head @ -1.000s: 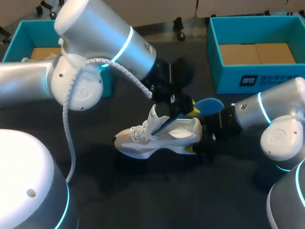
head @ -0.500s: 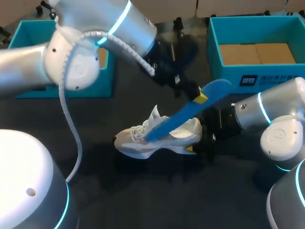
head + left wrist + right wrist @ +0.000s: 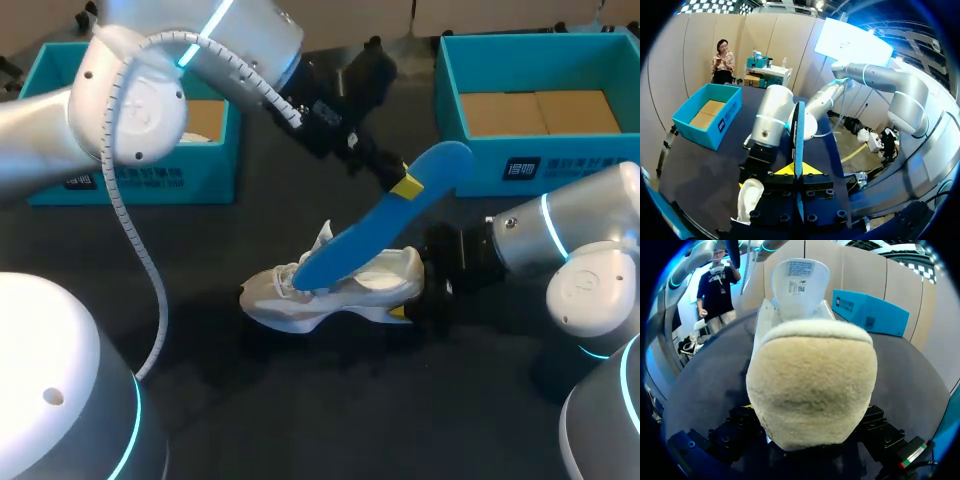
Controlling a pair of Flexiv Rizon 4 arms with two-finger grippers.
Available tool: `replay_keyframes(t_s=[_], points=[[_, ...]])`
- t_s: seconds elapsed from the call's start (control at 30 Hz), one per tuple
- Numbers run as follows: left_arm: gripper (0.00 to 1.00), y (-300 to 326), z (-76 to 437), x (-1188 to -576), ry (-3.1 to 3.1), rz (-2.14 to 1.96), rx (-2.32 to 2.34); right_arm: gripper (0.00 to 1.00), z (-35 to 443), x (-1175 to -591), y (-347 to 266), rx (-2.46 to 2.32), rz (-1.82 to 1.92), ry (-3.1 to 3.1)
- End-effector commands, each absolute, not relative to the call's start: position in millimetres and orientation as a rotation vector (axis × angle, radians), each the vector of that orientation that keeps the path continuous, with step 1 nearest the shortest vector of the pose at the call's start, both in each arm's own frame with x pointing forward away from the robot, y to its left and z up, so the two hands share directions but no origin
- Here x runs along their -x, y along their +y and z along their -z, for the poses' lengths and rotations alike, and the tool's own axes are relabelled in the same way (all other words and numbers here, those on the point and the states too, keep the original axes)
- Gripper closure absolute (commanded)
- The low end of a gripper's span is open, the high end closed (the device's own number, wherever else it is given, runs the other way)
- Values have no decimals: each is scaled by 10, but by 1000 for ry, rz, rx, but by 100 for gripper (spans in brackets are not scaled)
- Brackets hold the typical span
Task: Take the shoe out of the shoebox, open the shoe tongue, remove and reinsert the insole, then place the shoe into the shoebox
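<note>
A white shoe (image 3: 340, 290) lies on the dark table with its toe to the left. My right gripper (image 3: 408, 292) is at its heel, one finger on each side, shut on the shoe. In the right wrist view the fuzzy beige heel of the shoe (image 3: 810, 385) fills the space between those fingers, and the tongue stands up behind it. My left gripper (image 3: 405, 186) hangs above the shoe, shut on a blue insole (image 3: 365, 235). The insole slants down to the laces. In the left wrist view the insole (image 3: 798, 127) shows edge-on between the yellow tips of the left gripper (image 3: 799, 170).
A teal shoebox (image 3: 530, 110) with a cardboard floor stands at the back right, close behind my right arm. A second teal box (image 3: 130, 150) stands at the back left, under my left arm. Dark bare table lies in front of the shoe.
My left gripper has risen with the blue insole, which now shows at full length out of the shoe. Right gripper and shoe have not moved.
</note>
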State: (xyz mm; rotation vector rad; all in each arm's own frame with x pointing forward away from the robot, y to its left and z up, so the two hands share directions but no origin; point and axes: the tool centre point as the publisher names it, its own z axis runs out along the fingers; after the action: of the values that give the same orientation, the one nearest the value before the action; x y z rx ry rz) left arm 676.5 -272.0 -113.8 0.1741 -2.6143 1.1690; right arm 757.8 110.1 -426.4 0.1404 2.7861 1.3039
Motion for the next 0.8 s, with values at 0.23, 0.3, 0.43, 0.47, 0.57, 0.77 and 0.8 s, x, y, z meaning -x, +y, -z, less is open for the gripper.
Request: replay_keyframes(t_s=[0.23, 0.3, 0.43, 0.47, 0.57, 0.77, 0.8], points=[[100, -2680, 1107, -6800, -2600, -1172, -213, 100, 4287, -7572, 1121, -142, -1300, 2786], [100, -2643, 1007, -6829, -2555, -1197, -303, 100, 4287, -7572, 1121, -142, -1300, 2786], [100, -2596, 843, -6867, -2478, -1206, -456, 100, 4287, -7572, 1121, -142, -1300, 2786], [100, -2592, 812, -6867, -2463, -1203, -480, 100, 4287, -7572, 1121, -142, -1300, 2786], [100, -2580, 735, -6845, -2418, -1224, -520, 100, 4287, -7572, 1121, -142, -1300, 2786], [100, -2559, 573, -6813, -2285, -1243, -622, 100, 4287, -7572, 1121, -142, -1300, 2786], [100, -2552, 535, -6807, -2264, -1259, -633, 100, 4287, -7572, 1121, -142, -1300, 2786]])
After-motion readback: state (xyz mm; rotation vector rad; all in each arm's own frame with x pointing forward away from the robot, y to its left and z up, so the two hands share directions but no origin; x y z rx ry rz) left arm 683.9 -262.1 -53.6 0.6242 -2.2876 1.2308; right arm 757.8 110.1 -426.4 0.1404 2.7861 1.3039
